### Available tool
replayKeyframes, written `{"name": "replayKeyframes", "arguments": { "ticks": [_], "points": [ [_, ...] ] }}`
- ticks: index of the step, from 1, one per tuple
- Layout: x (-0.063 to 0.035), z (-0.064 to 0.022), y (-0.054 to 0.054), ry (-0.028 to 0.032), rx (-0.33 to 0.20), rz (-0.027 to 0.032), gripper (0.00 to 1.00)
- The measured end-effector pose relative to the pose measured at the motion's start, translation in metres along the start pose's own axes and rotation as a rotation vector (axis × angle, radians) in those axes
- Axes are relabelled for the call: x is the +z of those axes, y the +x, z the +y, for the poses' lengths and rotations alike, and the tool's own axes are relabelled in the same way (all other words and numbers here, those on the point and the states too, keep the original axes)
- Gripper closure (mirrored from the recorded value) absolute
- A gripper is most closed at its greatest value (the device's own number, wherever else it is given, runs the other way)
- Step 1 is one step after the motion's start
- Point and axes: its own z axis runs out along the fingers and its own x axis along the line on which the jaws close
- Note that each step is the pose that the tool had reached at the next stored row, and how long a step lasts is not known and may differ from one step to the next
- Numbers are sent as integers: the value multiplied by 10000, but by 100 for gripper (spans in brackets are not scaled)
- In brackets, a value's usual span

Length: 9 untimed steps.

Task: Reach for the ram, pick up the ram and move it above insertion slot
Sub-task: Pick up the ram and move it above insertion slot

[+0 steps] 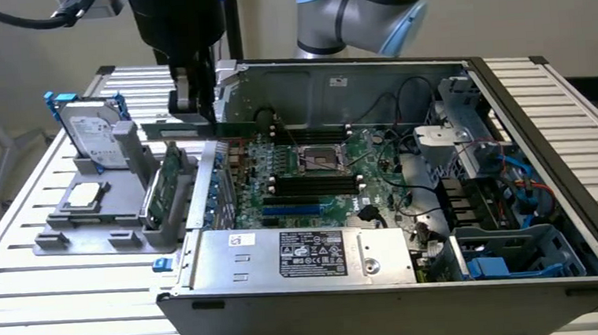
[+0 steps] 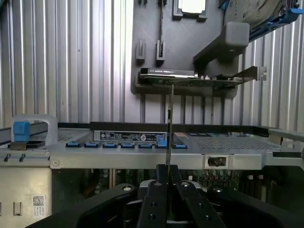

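One thin green ram (image 1: 204, 129) stick, edge-on, clamped in claw (image 1: 192, 116) above case (image 1: 393, 303).

The arm (image 1: 362, 9) has silver tubes and pale blue joint caps. Above the black gripper (image 1: 191, 104) sits a glossy black cylindrical wrist, with a thick black cable (image 1: 15, 20) beside it.

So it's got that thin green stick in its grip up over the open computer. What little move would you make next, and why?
Probably a short carry toward the exterior view's right. The gripper is shut on the ram, holding it in the air near the case's wall, while the black memory slots on the motherboard lie further inside. That would bring the stick above them.
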Motion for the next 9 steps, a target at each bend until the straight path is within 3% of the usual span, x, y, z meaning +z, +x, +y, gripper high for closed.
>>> {"name": "replayKeyframes", "arguments": {
  "ticks": [9],
  "points": [
    [-8,-406,-28,-3,-3,-131,86]
  ]
}}
